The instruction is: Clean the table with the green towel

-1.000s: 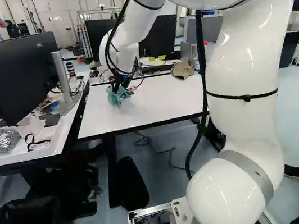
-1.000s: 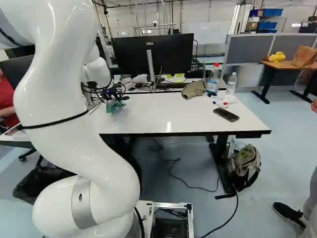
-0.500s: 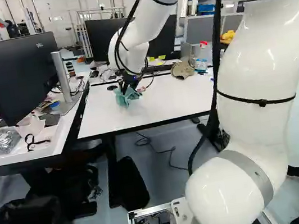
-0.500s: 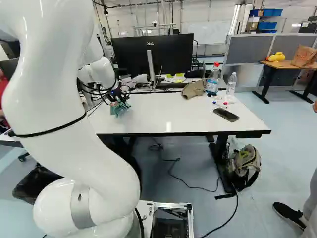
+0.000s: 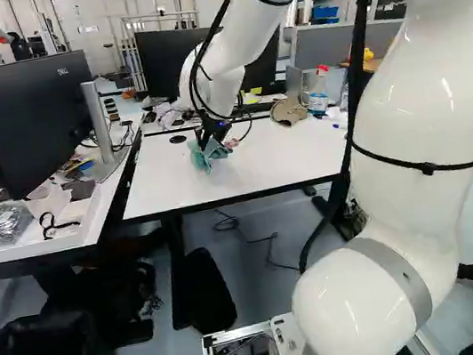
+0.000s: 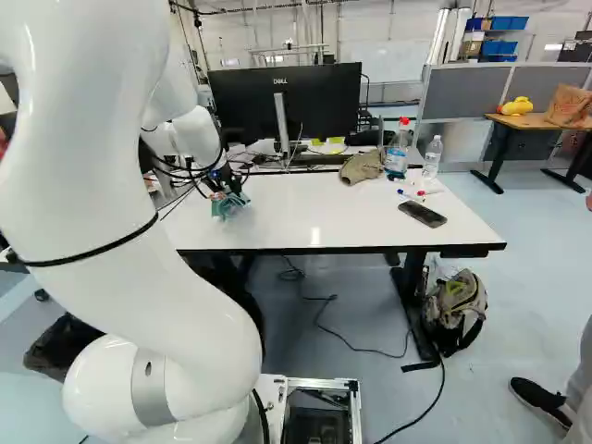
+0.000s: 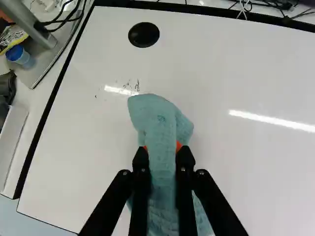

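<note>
One white arm (image 5: 418, 104) reaches over the white desk (image 6: 342, 208), its black gripper (image 5: 209, 131) pointing down toward the left part of the desktop. The jaws are clamped on the green towel (image 7: 160, 123), with orange pads (image 7: 179, 145) against the cloth on two sides. A rounded fold projects ahead of the fingertips; further cloth hangs beneath and between the fingers. The towel's lower edge appears to meet the desktop, though the contact is hard to make out.

Small dark marks (image 7: 131, 87) lie on the surface just ahead of the towel, and a black disc (image 7: 143, 35) lies beyond them. In the right base view, a tan cap (image 6: 362, 167) rests near the far edge, left of a red-capped bottle (image 6: 398, 153) and a clear bottle (image 6: 433, 155). Markers (image 6: 413, 196) and a dark phone (image 6: 422, 215) lie nearer. Beside the desk's right leg, a backpack (image 6: 461, 310) sits on the floor.
</note>
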`<state>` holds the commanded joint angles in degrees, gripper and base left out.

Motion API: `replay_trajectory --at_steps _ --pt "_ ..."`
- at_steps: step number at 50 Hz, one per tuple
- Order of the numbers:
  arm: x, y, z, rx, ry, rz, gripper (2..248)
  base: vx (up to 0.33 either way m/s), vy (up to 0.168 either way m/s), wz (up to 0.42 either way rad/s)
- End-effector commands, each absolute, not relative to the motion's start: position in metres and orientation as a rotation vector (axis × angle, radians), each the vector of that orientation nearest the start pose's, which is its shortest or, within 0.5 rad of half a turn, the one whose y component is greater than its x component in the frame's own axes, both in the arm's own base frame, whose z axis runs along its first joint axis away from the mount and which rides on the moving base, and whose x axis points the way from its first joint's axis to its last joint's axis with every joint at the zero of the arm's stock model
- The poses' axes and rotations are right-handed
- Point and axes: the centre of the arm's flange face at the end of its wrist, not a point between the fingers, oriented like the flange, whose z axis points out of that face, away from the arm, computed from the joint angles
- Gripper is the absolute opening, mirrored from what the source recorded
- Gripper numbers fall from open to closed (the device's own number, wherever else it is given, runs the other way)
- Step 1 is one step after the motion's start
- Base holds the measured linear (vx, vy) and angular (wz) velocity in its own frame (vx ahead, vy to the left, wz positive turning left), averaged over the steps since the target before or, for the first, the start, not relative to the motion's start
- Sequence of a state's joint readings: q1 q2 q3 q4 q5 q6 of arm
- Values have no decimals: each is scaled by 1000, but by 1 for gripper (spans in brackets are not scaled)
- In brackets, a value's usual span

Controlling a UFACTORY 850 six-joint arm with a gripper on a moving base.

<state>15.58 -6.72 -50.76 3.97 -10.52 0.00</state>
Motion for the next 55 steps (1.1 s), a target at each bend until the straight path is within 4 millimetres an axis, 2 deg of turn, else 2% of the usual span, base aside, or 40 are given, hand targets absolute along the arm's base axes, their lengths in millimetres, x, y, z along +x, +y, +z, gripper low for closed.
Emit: replay_trajectory --at_steps 16,39,55 --pt "485 135 478 -2888 -298 -873 59 0 0 0" --pt "517 148 505 -2846 -303 -960 59 0 0 0" --pt "546 168 504 -2830 -331 -971 59 0 0 0"
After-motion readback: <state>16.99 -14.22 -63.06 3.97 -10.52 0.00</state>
